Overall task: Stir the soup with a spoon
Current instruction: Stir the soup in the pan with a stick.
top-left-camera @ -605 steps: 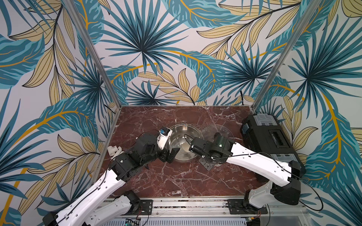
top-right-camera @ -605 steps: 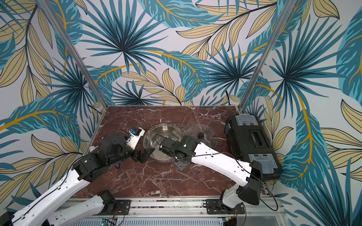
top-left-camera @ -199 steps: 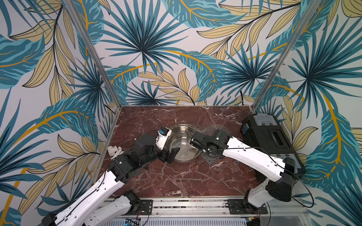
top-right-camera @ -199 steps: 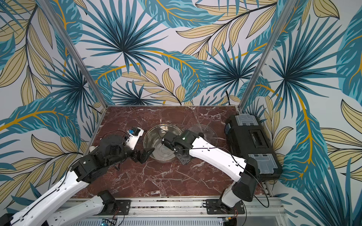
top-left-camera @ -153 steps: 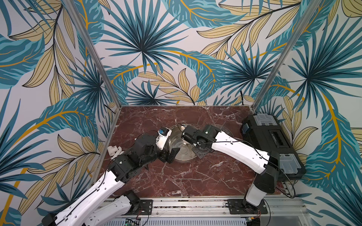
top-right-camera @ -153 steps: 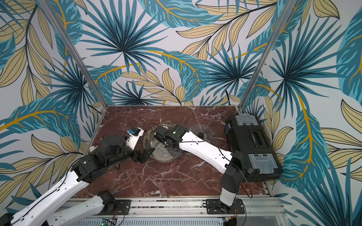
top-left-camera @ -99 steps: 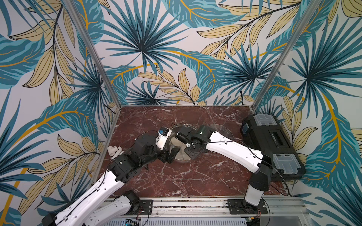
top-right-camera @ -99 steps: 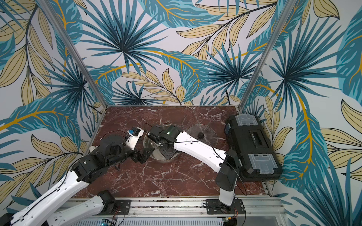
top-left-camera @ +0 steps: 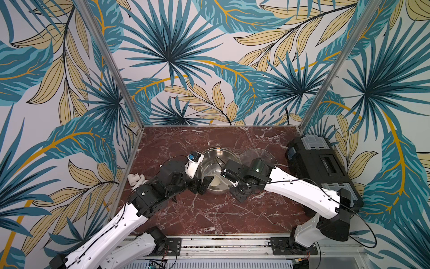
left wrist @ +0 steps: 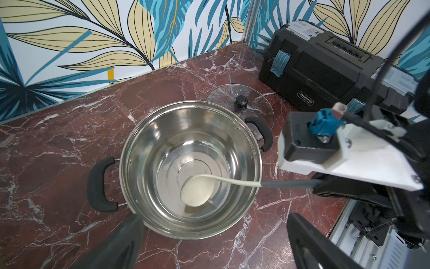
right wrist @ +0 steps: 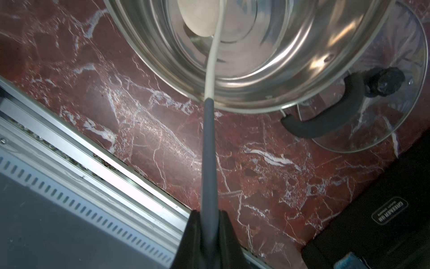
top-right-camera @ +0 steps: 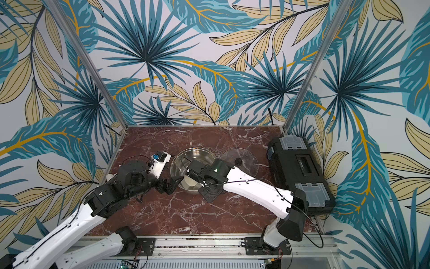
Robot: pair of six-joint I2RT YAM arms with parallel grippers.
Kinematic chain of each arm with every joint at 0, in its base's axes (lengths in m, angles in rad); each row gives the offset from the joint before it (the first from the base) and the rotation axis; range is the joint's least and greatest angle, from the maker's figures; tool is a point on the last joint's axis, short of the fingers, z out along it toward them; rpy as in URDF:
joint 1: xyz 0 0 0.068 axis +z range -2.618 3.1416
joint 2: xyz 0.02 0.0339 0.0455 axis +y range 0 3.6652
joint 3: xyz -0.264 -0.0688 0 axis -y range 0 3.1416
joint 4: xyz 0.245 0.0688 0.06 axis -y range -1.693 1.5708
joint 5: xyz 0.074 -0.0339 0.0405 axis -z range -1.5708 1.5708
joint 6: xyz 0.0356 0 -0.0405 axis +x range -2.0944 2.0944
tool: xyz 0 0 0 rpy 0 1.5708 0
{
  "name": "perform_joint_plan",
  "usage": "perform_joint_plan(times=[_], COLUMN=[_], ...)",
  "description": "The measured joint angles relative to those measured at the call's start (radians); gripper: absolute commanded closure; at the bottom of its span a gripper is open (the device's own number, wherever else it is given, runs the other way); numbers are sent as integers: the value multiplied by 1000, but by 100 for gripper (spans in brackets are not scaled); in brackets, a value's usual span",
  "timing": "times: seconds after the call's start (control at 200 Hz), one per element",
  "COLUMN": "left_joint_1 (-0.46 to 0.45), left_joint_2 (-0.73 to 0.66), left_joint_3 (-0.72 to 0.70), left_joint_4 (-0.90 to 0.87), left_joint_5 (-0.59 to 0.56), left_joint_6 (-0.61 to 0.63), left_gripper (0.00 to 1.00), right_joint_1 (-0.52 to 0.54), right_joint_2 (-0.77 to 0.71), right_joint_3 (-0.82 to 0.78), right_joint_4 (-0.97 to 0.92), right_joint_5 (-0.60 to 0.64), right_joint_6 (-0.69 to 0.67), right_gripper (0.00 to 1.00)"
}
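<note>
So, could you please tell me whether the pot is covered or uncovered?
Uncovered: the glass lid lies on the table beside the pot.

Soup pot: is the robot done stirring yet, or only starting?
Still stirring: the lid is off and lies beside the pot. In hand: the right gripper is shut on the spoon, whose bowl is down inside the pot. The left gripper waits open beside it. Left: I can't tell; no soup shows.
</note>
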Motion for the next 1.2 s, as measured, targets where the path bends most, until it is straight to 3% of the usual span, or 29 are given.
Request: perform_joint_plan(times=[0.331,0.596,0.827,1.202], left_joint_1=[0,0,0,0], left_joint_2=[0,0,-3,-20], left_joint_3=[0,-13,-16,-26], left_joint_4=[0,4,4,2], left_joint_5=[0,1,0,0], left_joint_6=[0,0,-1,-1], left_gripper=[0,0,0,0], right_joint_1=[-27,-57,-55,6], right_joint_2=[-28,120,274,228], right_joint_3=[-31,132,273,200], right_joint_4=[-90,-98,-43,10], right_joint_5=[169,261,217,75], right_joint_6=[3,-10,-22,-20], right_gripper=[100,100,100,100])
